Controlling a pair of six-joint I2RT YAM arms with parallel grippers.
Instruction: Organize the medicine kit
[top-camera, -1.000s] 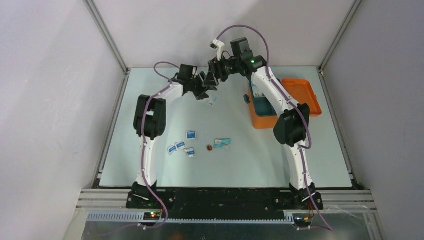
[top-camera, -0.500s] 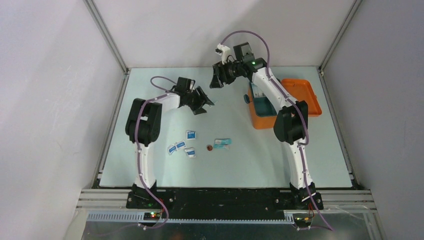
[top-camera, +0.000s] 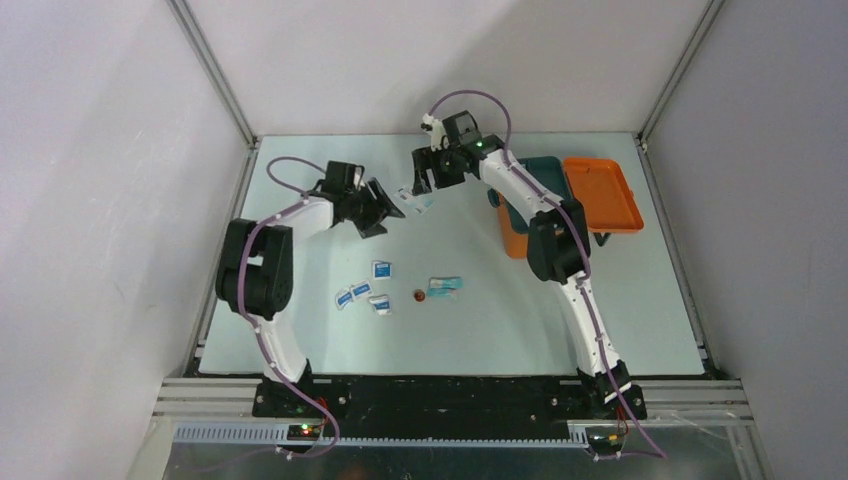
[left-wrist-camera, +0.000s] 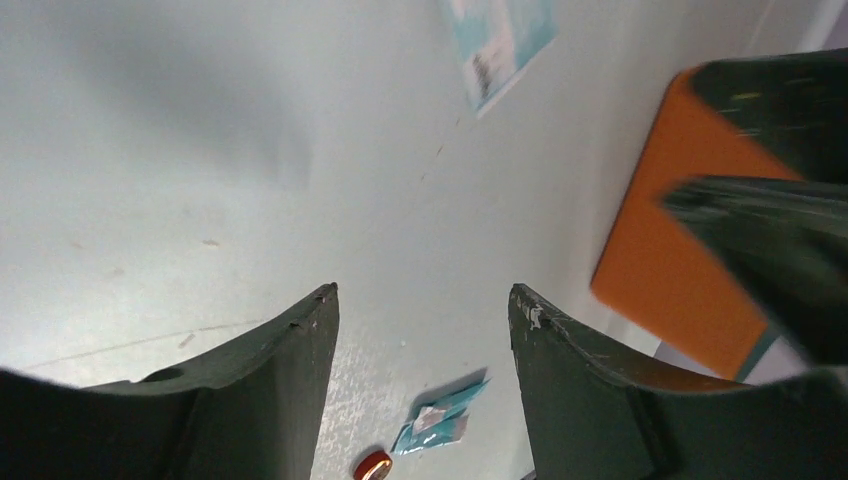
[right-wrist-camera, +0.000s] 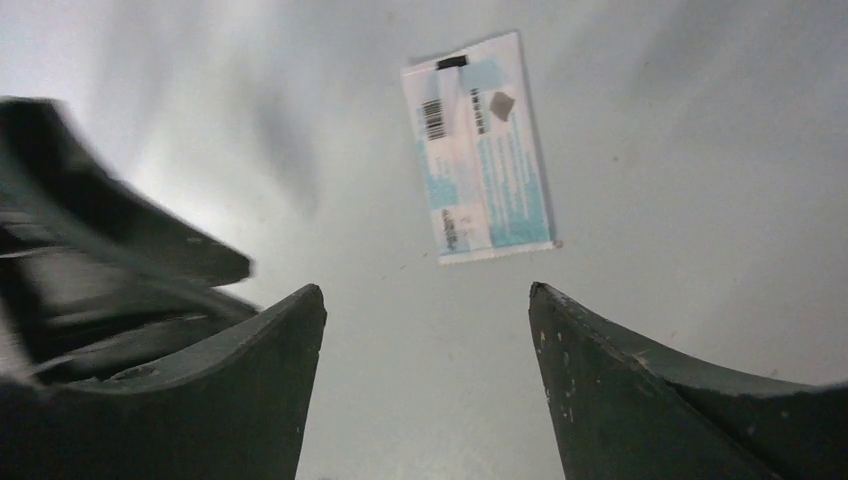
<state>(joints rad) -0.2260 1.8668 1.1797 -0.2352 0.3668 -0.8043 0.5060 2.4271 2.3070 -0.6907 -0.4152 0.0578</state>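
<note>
From above, the arms have pulled apart. A second ago both claws were nose to nose over the far part of the surface (top-camera: 480, 330), left of the medicine kit (top-camera: 513, 238). Now the left claw (top-camera: 382, 213) has swung further left of the kit, fingers spread and empty. The right claw (top-camera: 420, 183) has come lower, also spread, with a flat sachet (top-camera: 422, 201) lying on the surface just beneath it. My read is that the sachet has landed short of the kit, so it isn't packed yet. The kit sits at the far right, its lid (top-camera: 600, 195) thrown open on its right side. Left of the kit and nearer the arm bases, four small packets (top-camera: 361, 291), a teal pouch (top-camera: 445, 287) and a small red item (top-camera: 419, 295) haven't budged, so all are still to go in. On the left wrist view the fingers stand wide with nothing between them; the kit's orange wall is off to the right, and the sachet lies beyond. On the right wrist view the fingers are wide again, with the sachet flat ahead and touching neither. It carries a barcode (right-wrist-camera: 435, 118) at one corner and lines of blue print too small to read, and no brand comes through. The packets' blue labels seen from overhead are just as unreadable.
</note>
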